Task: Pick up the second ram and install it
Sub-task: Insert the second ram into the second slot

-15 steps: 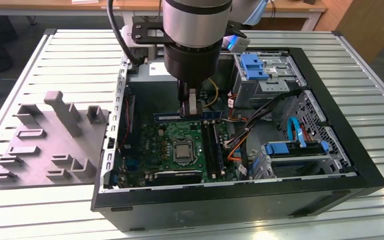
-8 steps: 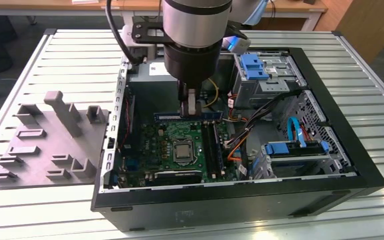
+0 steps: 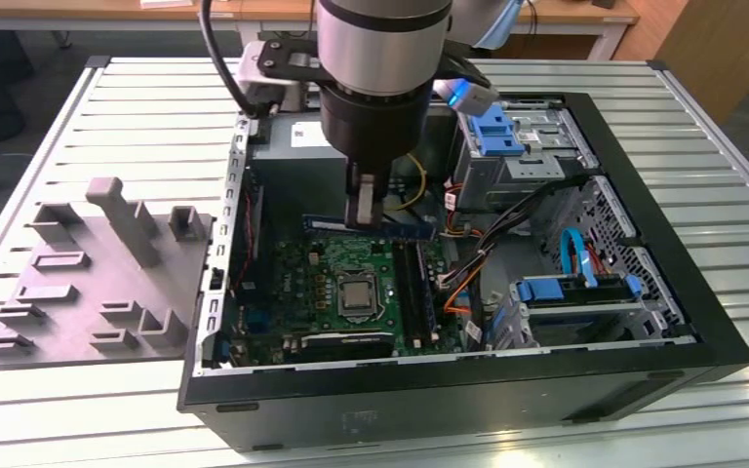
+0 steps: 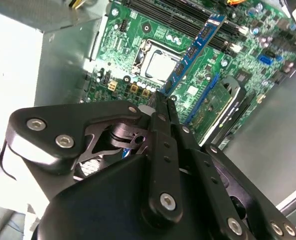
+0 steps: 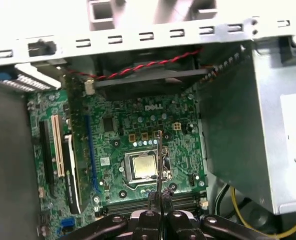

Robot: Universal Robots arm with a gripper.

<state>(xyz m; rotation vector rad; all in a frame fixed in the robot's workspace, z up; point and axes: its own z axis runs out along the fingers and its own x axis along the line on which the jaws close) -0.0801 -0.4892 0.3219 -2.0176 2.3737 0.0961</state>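
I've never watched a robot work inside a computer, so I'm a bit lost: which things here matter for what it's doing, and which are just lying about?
Part of the job:
the second ram, clamped in the gripper
the black slots on the green board

Just there:
grey rack
blue drive tray
processor socket
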